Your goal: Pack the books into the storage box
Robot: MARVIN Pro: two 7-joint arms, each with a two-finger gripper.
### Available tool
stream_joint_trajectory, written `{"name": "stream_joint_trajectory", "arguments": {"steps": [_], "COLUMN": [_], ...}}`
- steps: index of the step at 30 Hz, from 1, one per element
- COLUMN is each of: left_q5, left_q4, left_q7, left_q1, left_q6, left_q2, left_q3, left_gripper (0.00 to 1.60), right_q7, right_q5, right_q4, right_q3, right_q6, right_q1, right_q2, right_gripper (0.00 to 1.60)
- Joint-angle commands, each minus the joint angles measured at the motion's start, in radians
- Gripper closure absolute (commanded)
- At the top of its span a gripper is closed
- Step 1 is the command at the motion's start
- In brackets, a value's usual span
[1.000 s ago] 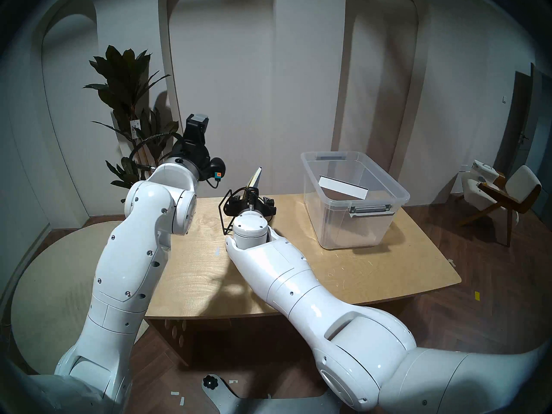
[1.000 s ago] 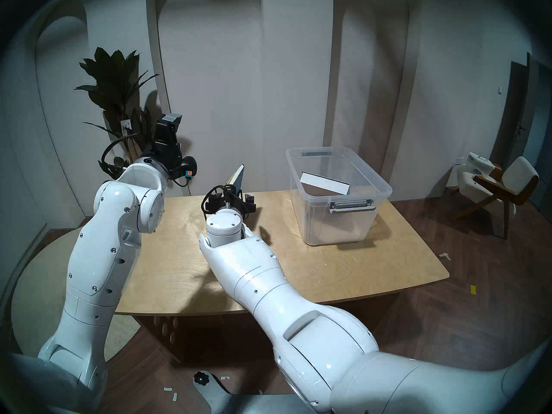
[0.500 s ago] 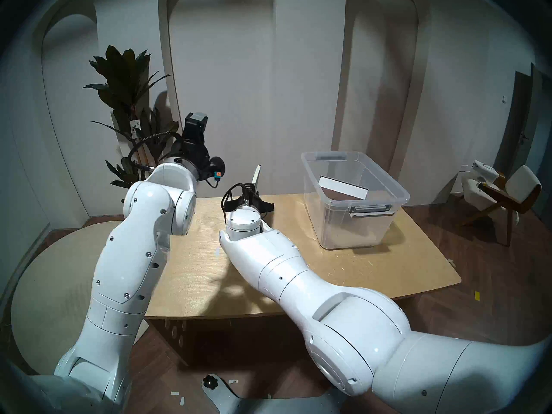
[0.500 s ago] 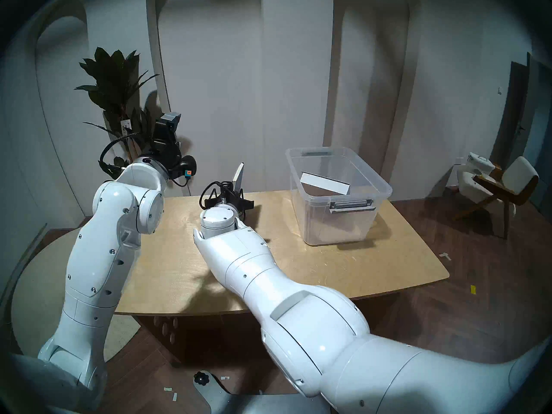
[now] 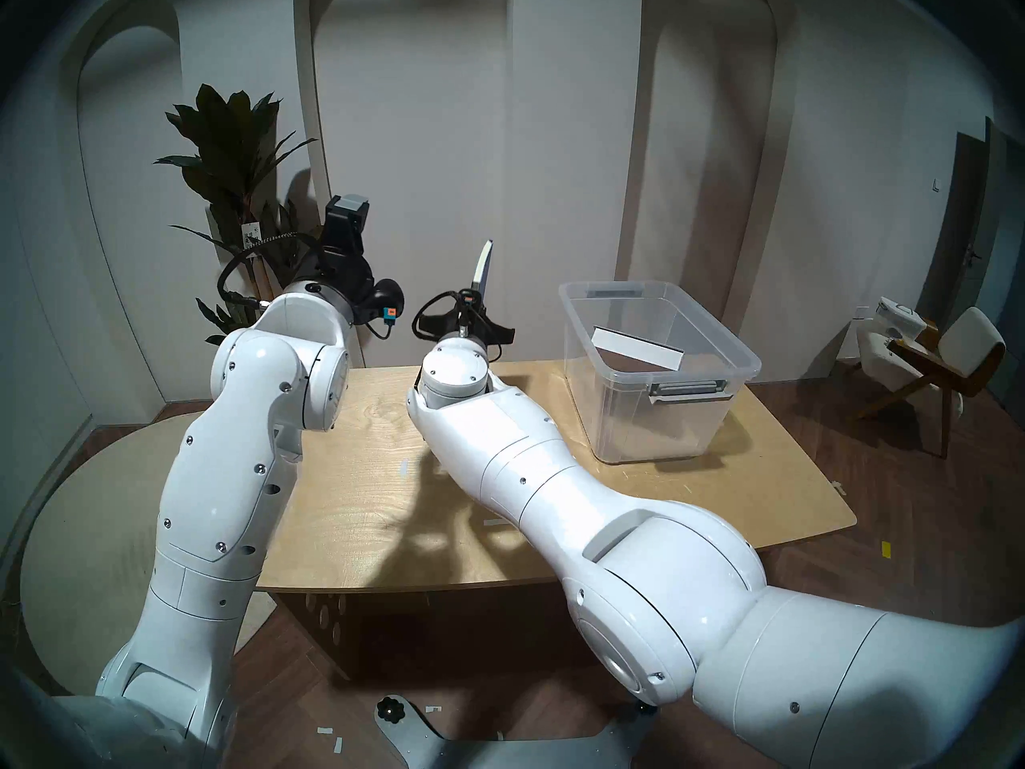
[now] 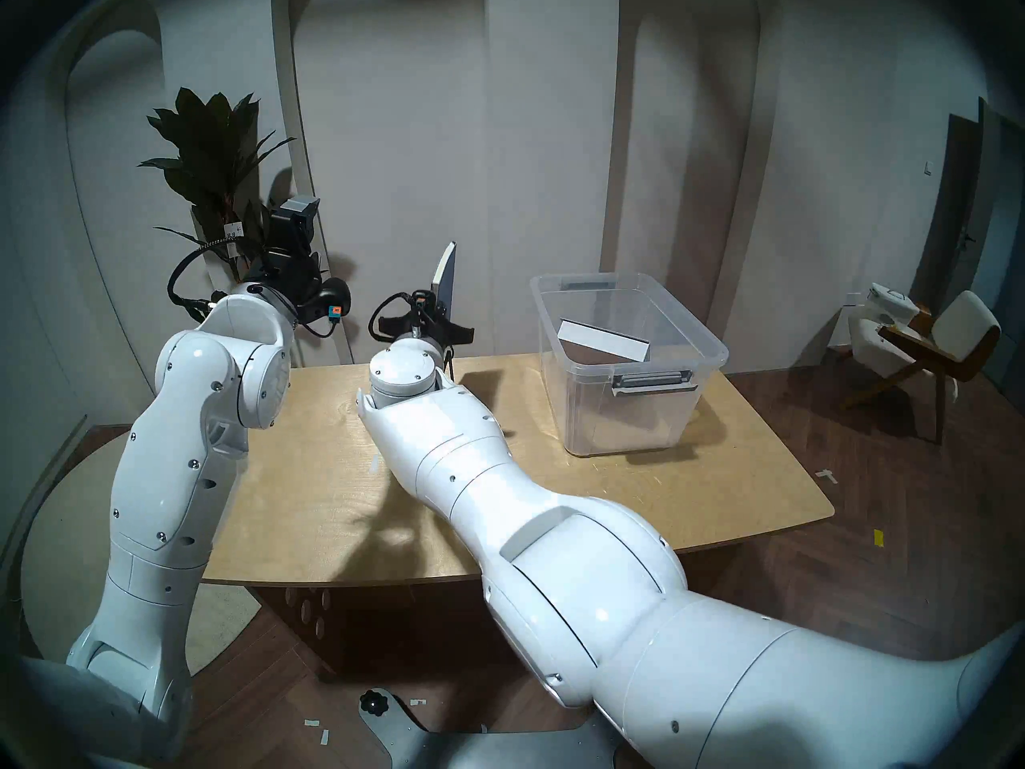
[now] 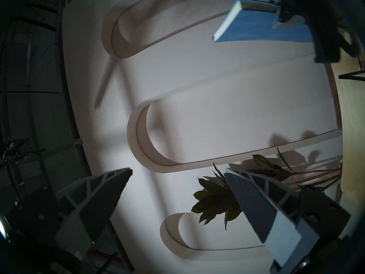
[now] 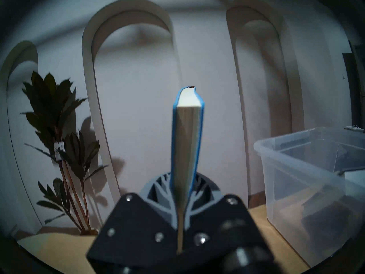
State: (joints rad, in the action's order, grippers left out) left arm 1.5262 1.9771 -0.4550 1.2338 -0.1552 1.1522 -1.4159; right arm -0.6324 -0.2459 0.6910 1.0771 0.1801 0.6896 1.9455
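While the pale plywood table (image 5: 665, 501) spreads out nearest the robot, the right gripper (image 5: 472, 313) hangs above its far middle, its ribbed grey fingers (image 8: 162, 190) clamped on the lower edge of a thin blue-covered book with cream pages (image 5: 483, 265). The book stands nearly upright, tipped slightly, page edges facing the right wrist camera, clear of the table. To its right, well apart from it, the large clear plastic storage box with grey latch handles (image 5: 737, 357) sits on the table's far right part. Inside it a thick white hardback with a dark face (image 5: 638, 351) lies tilted, one end propped toward the box's wall. The left gripper (image 5: 346, 216) is raised beyond the table's far left edge, its two dark wedge-shaped fingers (image 7: 94, 204) spread apart with nothing between them. Behind it a dark-leaved potted plant (image 5: 233, 157) stands against the white arched wall (image 5: 554, 141).
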Motion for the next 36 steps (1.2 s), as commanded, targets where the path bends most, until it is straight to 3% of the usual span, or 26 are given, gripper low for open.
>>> {"name": "stream_joint_trajectory", "arguments": {"steps": [1, 8, 9, 10, 15, 17, 19, 20, 25, 30, 36], "left_q5": [-0.007, -0.016, -0.017, -0.018, -0.019, -0.019, -0.019, -0.019, -0.016, -0.013, -0.011], "left_q4": [0.023, 0.023, 0.023, 0.023, 0.024, 0.024, 0.023, 0.023, 0.024, 0.025, 0.025], "left_q7": [0.004, 0.008, 0.009, 0.010, 0.013, 0.015, 0.016, 0.017, 0.021, 0.025, 0.027], "left_q1": [-0.006, 0.008, 0.010, 0.011, 0.012, 0.012, 0.012, 0.012, 0.013, 0.015, 0.016], "left_q6": [0.000, -0.002, -0.002, -0.003, -0.006, -0.008, -0.011, -0.012, -0.017, -0.020, -0.021], "left_q2": [-0.003, 0.003, 0.007, 0.006, 0.010, 0.010, 0.009, 0.009, 0.009, 0.011, 0.012], "left_q3": [-0.013, 0.002, 0.011, 0.010, 0.025, 0.027, 0.029, 0.029, 0.031, 0.031, 0.030], "left_gripper": [0.00, 0.00, 0.00, 0.00, 0.00, 0.00, 0.00, 0.00, 0.00, 0.00, 0.00], "right_q7": [-0.028, -0.123, -0.150, -0.163, -0.275, -0.292, -0.371, -0.345, -0.456, -0.533, -0.573], "right_q5": [0.043, 0.085, 0.093, 0.099, 0.127, 0.129, 0.143, 0.146, 0.177, 0.227, 0.232], "right_q4": [0.107, 0.184, 0.203, 0.204, 0.229, 0.238, 0.233, 0.238, 0.217, 0.176, 0.163], "right_q3": [0.014, 0.043, 0.047, 0.054, 0.102, 0.140, 0.152, 0.175, 0.209, 0.210, 0.213], "right_q6": [0.109, 0.208, 0.247, 0.235, 0.317, 0.325, 0.344, 0.353, 0.384, 0.417, 0.418], "right_q1": [-0.094, -0.101, -0.095, -0.101, -0.104, -0.105, -0.114, -0.108, -0.121, -0.129, -0.119], "right_q2": [-0.032, -0.059, -0.060, -0.065, -0.089, -0.100, -0.117, -0.123, -0.150, -0.169, -0.177], "right_gripper": [1.60, 1.60, 1.60, 1.60, 1.60, 1.60, 1.60, 1.60, 1.60, 1.60, 1.60]}}
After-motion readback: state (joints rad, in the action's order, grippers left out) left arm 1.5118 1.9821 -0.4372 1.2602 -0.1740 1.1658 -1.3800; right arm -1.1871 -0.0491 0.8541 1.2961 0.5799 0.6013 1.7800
